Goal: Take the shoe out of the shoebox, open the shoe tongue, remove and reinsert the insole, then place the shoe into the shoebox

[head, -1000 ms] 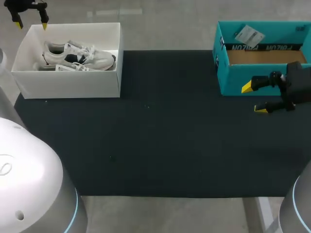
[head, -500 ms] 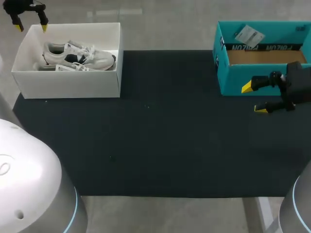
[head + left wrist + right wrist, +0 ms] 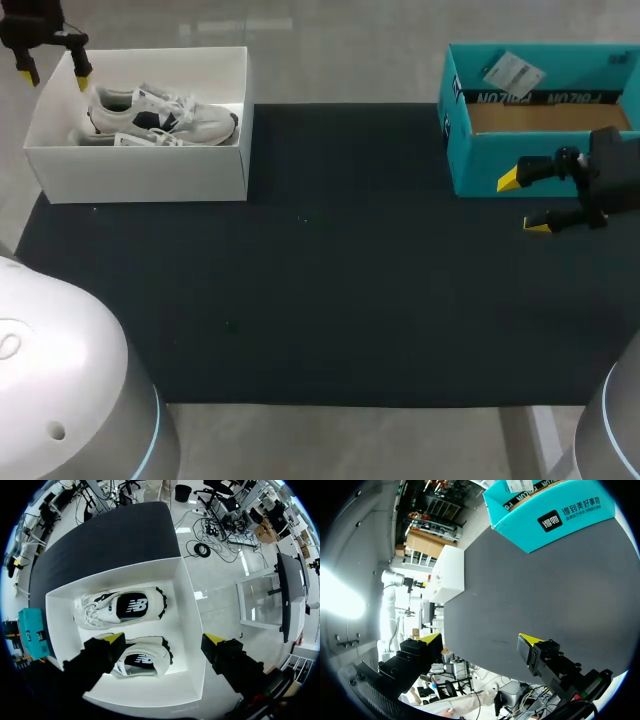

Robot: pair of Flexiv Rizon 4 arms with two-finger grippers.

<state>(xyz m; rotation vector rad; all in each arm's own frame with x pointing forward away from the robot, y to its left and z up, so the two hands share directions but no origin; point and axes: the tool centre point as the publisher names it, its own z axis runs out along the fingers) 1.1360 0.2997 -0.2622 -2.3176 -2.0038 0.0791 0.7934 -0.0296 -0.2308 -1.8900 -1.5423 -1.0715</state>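
A white shoebox [image 3: 140, 165] stands open at the table's far left, holding a pair of white sneakers with dark panels [image 3: 160, 115]. My left gripper [image 3: 50, 72] hangs open above the box's left end. In the left wrist view both shoes lie side by side on the box floor: one shoe [image 3: 122, 607] ahead of the fingers, the other shoe [image 3: 142, 660] under the open left gripper [image 3: 165, 640]. My right gripper [image 3: 522, 203] stands open and empty in front of the teal box, far from the shoebox [image 3: 452, 572]; in its own wrist view the right gripper [image 3: 480, 640] spans bare mat.
A teal box [image 3: 470, 165] with a cardboard floor and a white paper tag [image 3: 512, 72] sits at the back right, also seen as the teal box [image 3: 545, 510] ahead of the right gripper. A black mat [image 3: 330, 280] covers the table between the two boxes.
My left gripper has moved toward the front and slightly left, from behind the shoebox's far left corner to over its left end. The right arm has not moved.
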